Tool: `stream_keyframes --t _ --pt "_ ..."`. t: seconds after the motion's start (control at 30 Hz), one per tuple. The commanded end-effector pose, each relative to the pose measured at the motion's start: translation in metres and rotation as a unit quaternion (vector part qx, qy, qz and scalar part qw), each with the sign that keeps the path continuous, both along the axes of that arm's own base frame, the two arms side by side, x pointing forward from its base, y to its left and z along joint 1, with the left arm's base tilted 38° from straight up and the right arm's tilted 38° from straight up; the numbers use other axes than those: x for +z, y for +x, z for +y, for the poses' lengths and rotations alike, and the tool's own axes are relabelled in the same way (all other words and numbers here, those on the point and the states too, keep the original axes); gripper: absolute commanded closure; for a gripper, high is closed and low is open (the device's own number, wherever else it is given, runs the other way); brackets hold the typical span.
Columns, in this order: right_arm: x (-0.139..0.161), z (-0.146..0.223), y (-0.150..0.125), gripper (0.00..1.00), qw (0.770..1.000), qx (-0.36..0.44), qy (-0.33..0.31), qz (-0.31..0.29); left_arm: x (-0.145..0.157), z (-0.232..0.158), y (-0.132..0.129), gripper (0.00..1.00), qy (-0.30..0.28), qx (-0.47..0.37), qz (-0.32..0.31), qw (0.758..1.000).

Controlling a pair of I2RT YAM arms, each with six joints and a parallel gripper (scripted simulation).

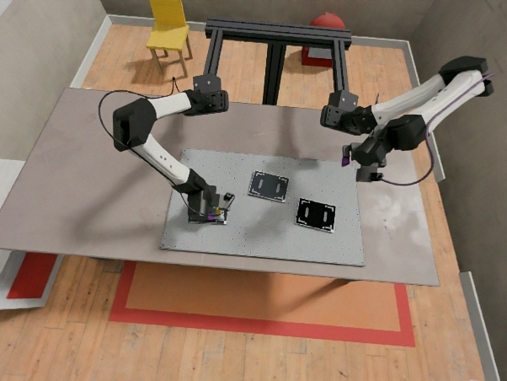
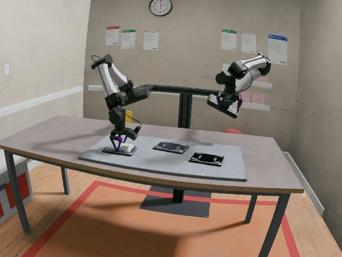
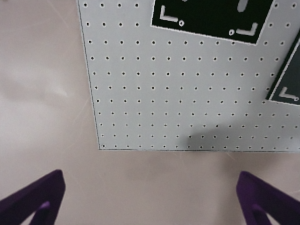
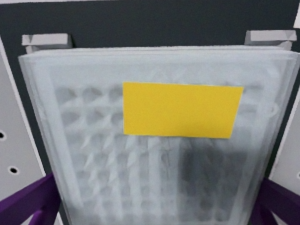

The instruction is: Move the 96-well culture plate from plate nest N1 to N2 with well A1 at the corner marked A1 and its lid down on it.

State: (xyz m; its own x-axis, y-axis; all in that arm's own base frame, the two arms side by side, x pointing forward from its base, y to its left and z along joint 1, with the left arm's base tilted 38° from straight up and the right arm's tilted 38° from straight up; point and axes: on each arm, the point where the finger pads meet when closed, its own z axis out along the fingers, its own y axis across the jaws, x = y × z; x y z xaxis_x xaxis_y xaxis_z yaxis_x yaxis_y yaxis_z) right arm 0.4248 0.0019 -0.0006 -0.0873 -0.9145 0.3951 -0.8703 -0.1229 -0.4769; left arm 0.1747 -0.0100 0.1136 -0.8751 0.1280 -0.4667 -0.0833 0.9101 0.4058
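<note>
The culture plate [image 1: 221, 216] [image 2: 130, 149] [image 4: 100, 164], clear-lidded with a yellow label, lies in nest N1 [image 2: 105, 152] [image 4: 160, 24], at picture left in the top and exterior views. Grey locators stand at its far corners in the right wrist view; its A1 corner cannot be made out. My right gripper [image 2: 120, 144] [image 4: 152, 180] is open, low over the plate, with one finger beside each side. The black nest [image 1: 316, 216] [image 2: 207, 159] [image 3: 215, 16] at picture right, leftmost from the arms' side, is empty. My left gripper [image 2: 229, 104] [image 3: 151, 178] is open and empty, high above the table.
A dark grey, empty nest [image 1: 269, 185] [image 2: 170, 147] lies between the other two. All three are on the perforated grey board [image 1: 253, 236] [image 2: 159, 163] [image 3: 140, 109]. The board lies on the table [image 1: 84, 190] [image 2: 57, 136]. The arms' frame [image 1: 275, 37] stands at the table's rear.
</note>
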Motion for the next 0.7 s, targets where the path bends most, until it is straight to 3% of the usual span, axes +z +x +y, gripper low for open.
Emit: stream_keyframes --t 0.0,0.67 --pt "-0.0084 0.0007 -0.0005 0.0 1.0 0.004 0.0 0.011 0.0016 -0.0024 0.0019 0.0 -0.007 -0.002 -0.005 1.0" --pt "-0.0077 -0.0007 0.0002 0.0 1.0 0.003 0.0 0.011 0.0016 -0.0024 0.0019 0.0 -0.007 -0.002 -0.005 1.0"
